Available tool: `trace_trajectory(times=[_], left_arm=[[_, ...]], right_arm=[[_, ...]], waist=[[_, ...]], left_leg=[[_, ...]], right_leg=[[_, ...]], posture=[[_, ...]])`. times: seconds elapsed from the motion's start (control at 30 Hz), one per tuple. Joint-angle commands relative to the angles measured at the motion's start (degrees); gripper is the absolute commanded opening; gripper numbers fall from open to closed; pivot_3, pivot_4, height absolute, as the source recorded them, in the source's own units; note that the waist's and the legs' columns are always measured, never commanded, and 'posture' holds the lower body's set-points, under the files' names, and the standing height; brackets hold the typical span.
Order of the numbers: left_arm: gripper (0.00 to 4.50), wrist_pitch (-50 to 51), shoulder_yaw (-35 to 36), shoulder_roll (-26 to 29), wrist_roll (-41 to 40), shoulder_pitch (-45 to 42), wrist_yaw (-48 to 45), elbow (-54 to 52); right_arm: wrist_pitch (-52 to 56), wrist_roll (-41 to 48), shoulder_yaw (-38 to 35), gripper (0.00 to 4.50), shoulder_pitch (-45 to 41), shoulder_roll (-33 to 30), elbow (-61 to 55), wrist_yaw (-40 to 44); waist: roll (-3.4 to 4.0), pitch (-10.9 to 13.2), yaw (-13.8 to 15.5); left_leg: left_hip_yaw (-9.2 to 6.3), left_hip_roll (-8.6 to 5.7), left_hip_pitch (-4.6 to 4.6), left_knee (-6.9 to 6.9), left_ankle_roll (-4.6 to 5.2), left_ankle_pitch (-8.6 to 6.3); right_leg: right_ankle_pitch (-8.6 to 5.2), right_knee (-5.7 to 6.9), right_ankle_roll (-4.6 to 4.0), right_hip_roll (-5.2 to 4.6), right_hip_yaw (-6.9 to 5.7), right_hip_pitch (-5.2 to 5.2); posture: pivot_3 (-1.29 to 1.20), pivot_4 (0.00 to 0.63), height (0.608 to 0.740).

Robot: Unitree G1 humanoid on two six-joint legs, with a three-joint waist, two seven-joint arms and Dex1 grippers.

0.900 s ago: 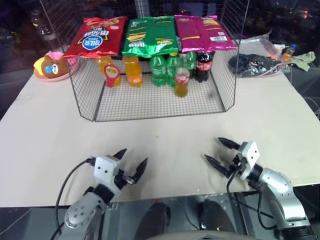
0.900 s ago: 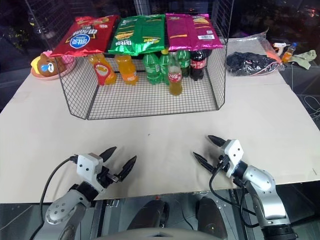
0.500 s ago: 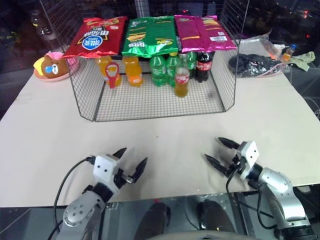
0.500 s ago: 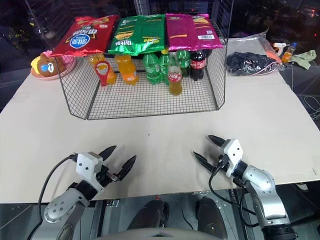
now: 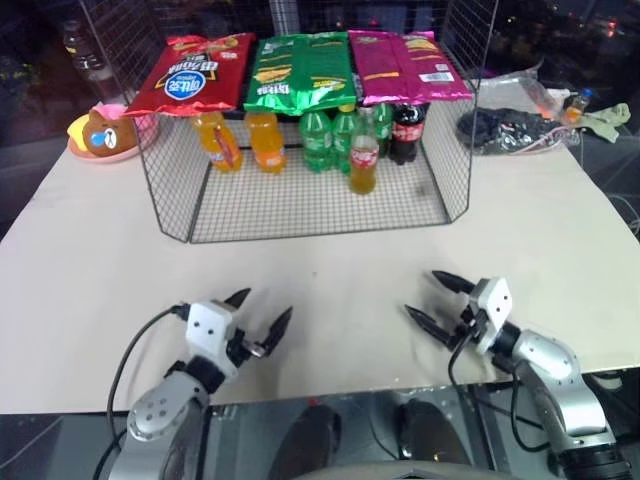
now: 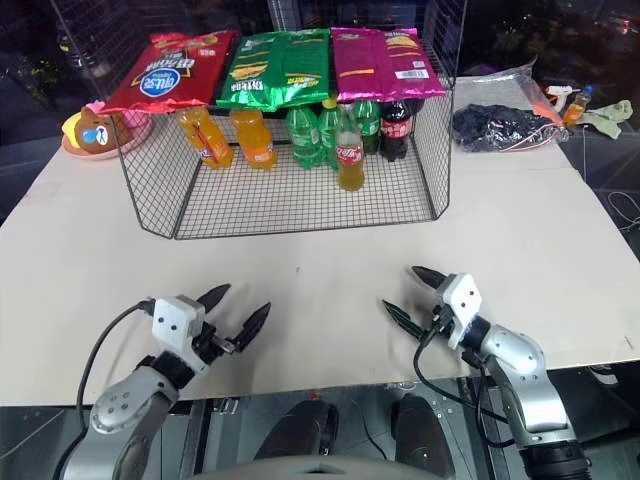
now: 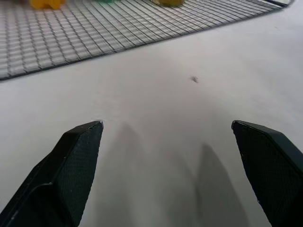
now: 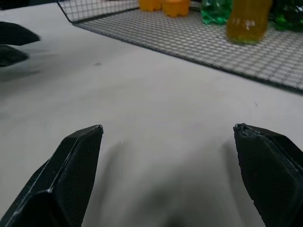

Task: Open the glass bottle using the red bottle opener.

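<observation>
Nearest the robot, at the front edge of the pale table [image 5: 90,260], both grippers hover just above the bare surface with nothing between their fingers. On the left side the left gripper [image 5: 259,315] has its two black fingers spread wide apart, and the right gripper [image 5: 432,301] on the right side is likewise splayed fully open; the two point inward toward each other across an empty stretch of tabletop.

Farther back, in the middle of the table, stands a wire mesh rack [image 5: 310,205] with a mesh floor. On that floor, standing upright a little in front of the row behind it, is the glass bottle [image 5: 364,155], filled with orange drink and wearing a red-and-white label. Behind it stand green bottles [image 5: 318,138], a dark cola bottle [image 5: 407,130] and two orange plastic bottles [image 5: 265,140]. At the leftmost orange bottle a red loop-shaped outline, apparently the red bottle opener [image 5: 228,148], shows against it. Three snack bags [image 5: 300,70], red, green and pink, lie across the top of the rack. Beyond the rack's left corner sits a bear-shaped toy [image 5: 100,132].
</observation>
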Motion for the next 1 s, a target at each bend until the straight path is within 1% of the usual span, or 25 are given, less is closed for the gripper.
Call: trace_trajectory(times=[0.03, 0.07, 0.27, 0.43, 0.5, 0.63, 0.87, 1.0], left_arm=[[4.50, -1.59, 1.65, 0.03, 1.81, -5.68, 2.46, 2.86], [4.50, -1.67, 1.94, -0.04, 2.09, -7.79, 3.13, 3.83], [4.50, -2.97, 4.41, 0.59, 2.65, -22.44, 6.24, 11.61], [4.50, -6.54, 7.42, 1.52, 4.33, -37.37, 10.83, 23.01], [4.50, -8.74, 7.40, 1.97, 5.82, -41.08, 11.80, 26.73], [4.50, -13.41, 6.88, 2.60, 8.80, -49.15, 14.22, 35.95], [4.50, -18.22, 5.68, 2.89, 11.68, -55.64, 15.89, 46.52], [4.50, -19.92, 4.76, 2.53, 11.70, -58.51, 14.99, 51.92]], right_arm=[[0.52, 0.47, 1.24, 4.45, -2.82, 0.68, -3.87, -0.48], [1.03, 0.86, 1.43, 4.45, -3.81, 1.10, -4.48, -0.88], [5.78, 3.34, 3.03, 4.45, -11.22, 4.28, -9.95, -3.33], [9.01, 5.46, 3.36, 4.45, -16.39, 6.86, -13.69, -5.82], [10.00, 5.69, 3.32, 4.45, -17.52, 7.39, -14.43, -6.70], [11.13, 6.12, 3.16, 4.45, -19.20, 8.27, -15.29, -7.98], [10.50, 5.31, 3.18, 4.45, -18.97, 8.40, -15.36, -9.33], [9.84, 4.70, 3.41, 4.45, -18.63, 8.39, -15.17, -9.75]], waist=[[-0.01, 0.00, 0.01], [-0.01, 0.00, 0.01], [-0.03, 0.01, 0.01], [-0.10, 0.00, 0.01], [-0.18, 0.01, 0.05], [-0.20, 0.00, -0.09], [-0.20, 0.00, -0.28], [-0.20, 0.00, -0.26]], left_leg=[[-0.01, -0.01, 0.00, 0.00, -0.03, 0.02], [-0.02, -0.01, 0.00, 0.01, -0.20, 0.11], [-0.05, -0.04, -0.06, 0.03, -0.26, 0.15], [-0.02, -0.08, -0.21, 0.03, -0.28, 0.16], [-0.10, -0.12, -0.42, 0.10, -0.34, 0.20], [-0.08, -0.17, -0.50, 0.11, -0.34, 0.20], [-0.08, -0.19, -0.56, 0.10, -0.34, 0.21], [-0.09, -0.19, -0.56, 0.12, -0.34, 0.21]], right_leg=[[0.00, 0.01, 0.00, 0.01, -0.01, 0.00], [0.00, 0.01, 0.01, 0.02, -0.02, 0.00], [0.01, 0.06, 0.01, 0.00, -0.02, -0.08], [0.01, 0.08, 0.01, -0.01, 0.03, -0.26], [0.02, 0.15, 0.01, -0.01, -0.05, -0.43], [0.02, 0.14, 0.01, -0.05, -0.02, -0.52], [0.02, 0.15, 0.01, -0.04, -0.03, -0.59], [0.02, 0.19, 0.01, -0.03, -0.04, -0.59]], posture=[[0.00, 0.150, 0.740], [0.00, 0.150, 0.740], [0.00, 0.150, 0.740], [0.00, 0.150, 0.740], [0.00, 0.150, 0.740], [0.00, 0.150, 0.740], [0.00, 0.150, 0.740], [0.00, 0.150, 0.740]])
